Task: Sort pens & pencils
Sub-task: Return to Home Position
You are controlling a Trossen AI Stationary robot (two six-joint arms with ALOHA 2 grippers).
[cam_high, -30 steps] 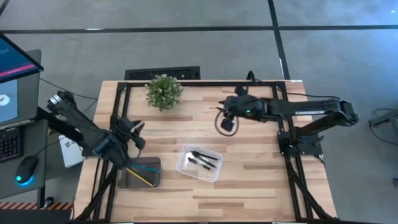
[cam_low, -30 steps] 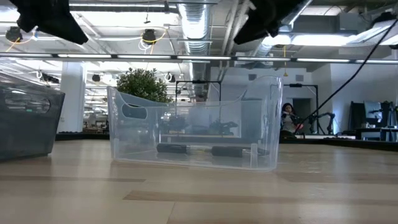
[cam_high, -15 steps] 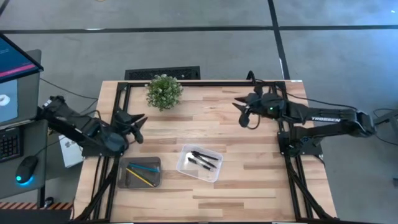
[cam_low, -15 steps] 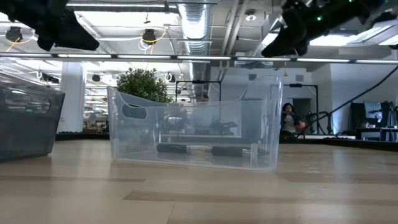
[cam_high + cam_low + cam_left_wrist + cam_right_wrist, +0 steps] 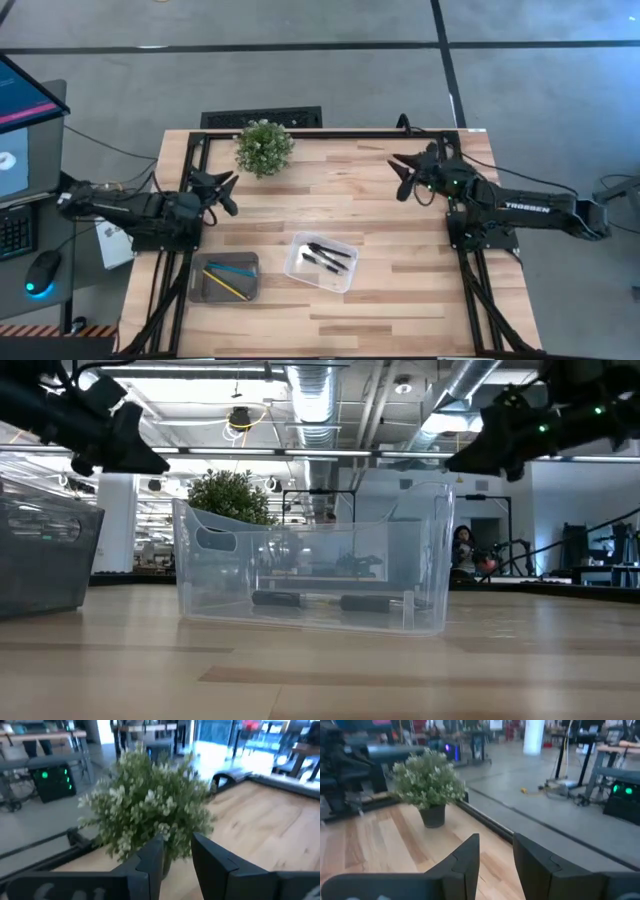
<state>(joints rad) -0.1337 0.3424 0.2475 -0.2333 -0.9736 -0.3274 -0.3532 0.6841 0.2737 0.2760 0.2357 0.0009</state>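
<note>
A: Where do the pens [image 5: 322,255] lie?

B: The black ones I can see lie together on the floor of the transparent bin [image 5: 345,281], at the front middle of the surface [image 5: 420,300]. I see none loose on the wood

A: And the pencils [image 5: 228,284]?

B: One yellow and one light blue, both in the black bin [image 5: 197,285], which sits just beside the clear one on the left arm's side. Each kind has its own bin, so I judge the sorting done

A: Then why are the arms so far from the bins?

B: I take it they are parking. The left tool [image 5: 222,190] hangs over the left edge of the surface, well apart from the black bin, and points toward the potted plant [image 5: 264,147] at the back. Its fingers [image 5: 150,862] stand a little apart with nothing between them

A: The right one?

B: The right tool [image 5: 403,175] hangs over the back right part of the surface, also aimed at the plant from its own side. Its fingers [image 5: 467,857] are parted and empty too

A: Any risk left?

B: Little, I think. Both tools ride high above the wood in the low view, clear of the bin walls, so nothing should get knocked
</note>
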